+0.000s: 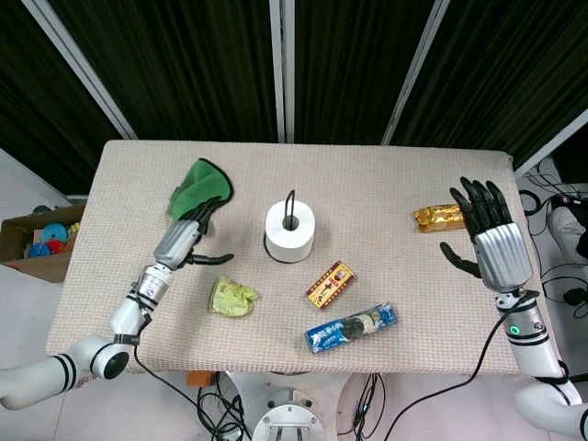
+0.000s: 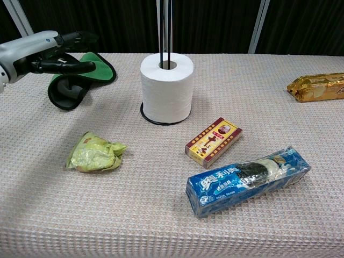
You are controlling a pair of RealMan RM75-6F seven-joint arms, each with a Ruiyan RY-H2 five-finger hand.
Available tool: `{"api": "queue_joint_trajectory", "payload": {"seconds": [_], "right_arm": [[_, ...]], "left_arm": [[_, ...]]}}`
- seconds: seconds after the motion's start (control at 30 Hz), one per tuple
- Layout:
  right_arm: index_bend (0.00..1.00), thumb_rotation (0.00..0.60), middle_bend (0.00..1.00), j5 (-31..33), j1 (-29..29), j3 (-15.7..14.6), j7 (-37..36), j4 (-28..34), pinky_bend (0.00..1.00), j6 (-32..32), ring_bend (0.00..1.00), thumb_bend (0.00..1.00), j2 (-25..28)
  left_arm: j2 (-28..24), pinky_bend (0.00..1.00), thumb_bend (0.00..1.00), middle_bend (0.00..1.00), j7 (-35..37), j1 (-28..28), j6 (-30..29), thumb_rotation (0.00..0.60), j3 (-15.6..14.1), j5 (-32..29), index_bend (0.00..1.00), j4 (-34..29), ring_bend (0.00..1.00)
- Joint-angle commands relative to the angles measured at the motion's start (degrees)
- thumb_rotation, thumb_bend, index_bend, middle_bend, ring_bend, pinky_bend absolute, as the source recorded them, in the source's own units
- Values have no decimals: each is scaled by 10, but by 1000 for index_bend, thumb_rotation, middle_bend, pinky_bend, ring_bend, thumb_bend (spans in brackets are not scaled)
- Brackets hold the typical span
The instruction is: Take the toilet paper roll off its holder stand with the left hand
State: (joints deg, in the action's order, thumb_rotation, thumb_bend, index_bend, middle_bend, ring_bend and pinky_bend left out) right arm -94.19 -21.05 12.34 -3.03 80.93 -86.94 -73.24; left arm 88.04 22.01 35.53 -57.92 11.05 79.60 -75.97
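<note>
Two hands were in your view, both holding nothing with fingers spread. Your left hand hovered over the tabletop just in front of the green cloth, its thumb stretched toward the toilet paper roll but well apart from it. The roll sat upright on its holder stand, near the middle of the tabletop, the black rod rising through its core. Your right hand stood palm-out at the far right edge, just beside the gold packet. Nearer you lay a crumpled yellow-green wrapper, a red and gold box and a blue biscuit pack.
</note>
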Motion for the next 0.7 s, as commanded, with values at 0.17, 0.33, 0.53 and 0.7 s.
{"api": "queue_joint_trajectory", "payload": {"seconds": [0.17, 0.33, 0.53, 0.7], "right_arm": [[0, 600, 0, 0, 5, -6, -10, 0, 0, -10, 0, 176, 8], [0, 600, 0, 1, 16, -11, -22, -2, 0, -26, 0, 176, 16], [0, 600, 0, 1, 40, -22, -24, 9, 0, -51, 0, 176, 38], [0, 600, 0, 3, 65, -30, -34, 12, 0, -78, 0, 176, 53]], "left_arm": [[18, 201, 0, 7, -11, 2, -6, 255, -2, -7, 0, 15, 18], [36, 201, 0, 7, -23, 8, -9, 257, -4, -6, 0, 33, 18], [67, 201, 0, 7, -36, 25, -1, 264, 0, -9, 0, 60, 18], [115, 200, 0, 7, -32, 47, 5, 285, 11, -12, 0, 108, 17]]}}
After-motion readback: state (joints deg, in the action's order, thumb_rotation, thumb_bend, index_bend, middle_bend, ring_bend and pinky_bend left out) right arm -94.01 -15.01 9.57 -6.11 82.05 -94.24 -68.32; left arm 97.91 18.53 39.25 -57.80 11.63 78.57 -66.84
